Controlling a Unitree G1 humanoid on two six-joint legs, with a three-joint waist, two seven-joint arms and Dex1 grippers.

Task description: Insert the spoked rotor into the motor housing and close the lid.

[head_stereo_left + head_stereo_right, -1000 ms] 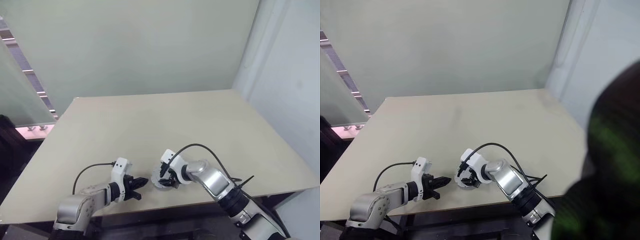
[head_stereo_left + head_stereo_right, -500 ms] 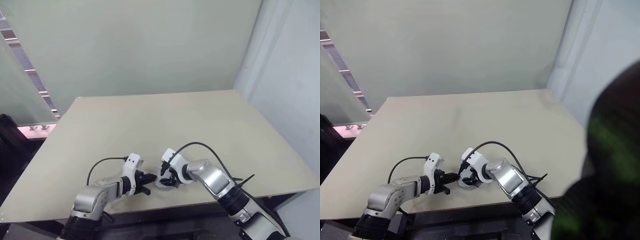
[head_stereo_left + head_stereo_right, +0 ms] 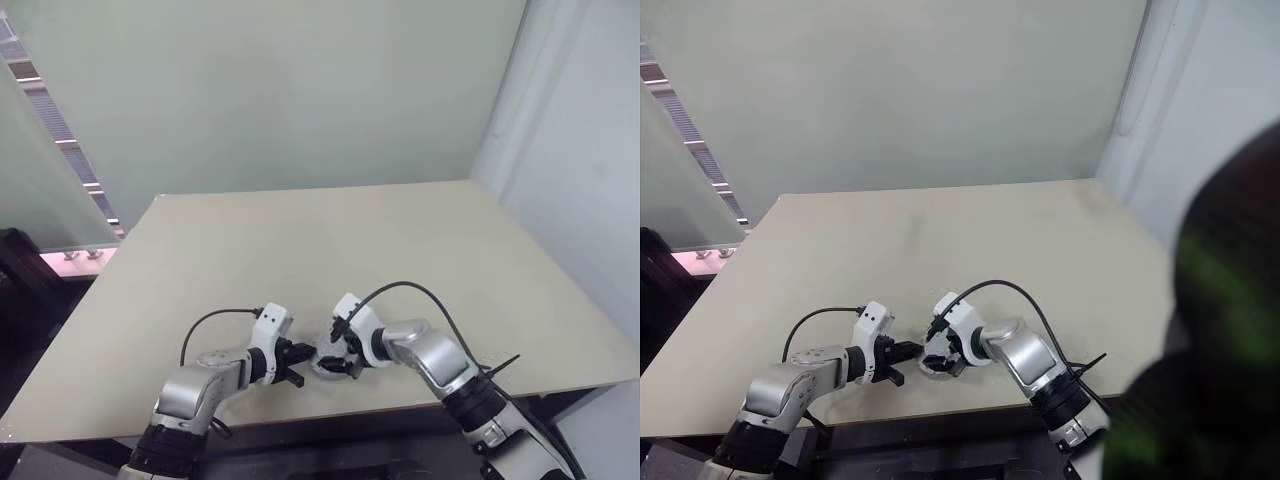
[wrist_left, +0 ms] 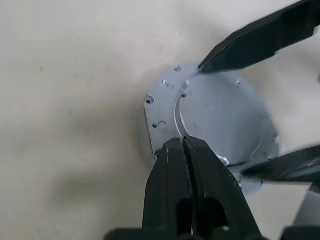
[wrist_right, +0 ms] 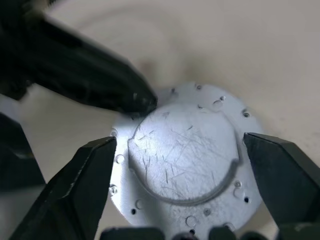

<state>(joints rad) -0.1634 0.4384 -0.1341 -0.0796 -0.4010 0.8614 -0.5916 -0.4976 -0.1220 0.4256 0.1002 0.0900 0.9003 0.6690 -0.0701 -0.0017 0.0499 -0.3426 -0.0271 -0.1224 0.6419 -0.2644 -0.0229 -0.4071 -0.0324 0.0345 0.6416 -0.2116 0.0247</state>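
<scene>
Table (image 3: 400,250): bare tan top, we see no loose parts on it, so we judge rotor already inside, lid step in hand.

Right gripper (image 5: 182,150): fingers spread wide, straddling lid either side without touching, so we judge grip let go.

Left gripper (image 4: 183,145): fingers pressed together, nothing between, tips on lid rim; we judge it pushes or steadies.

Lid (image 5: 182,150): scratched grey disc, flat near table's front edge between both grippers. Housing we cannot tell; presumably beneath.

Obstacle: fingers of both arms crowd disc.
</scene>
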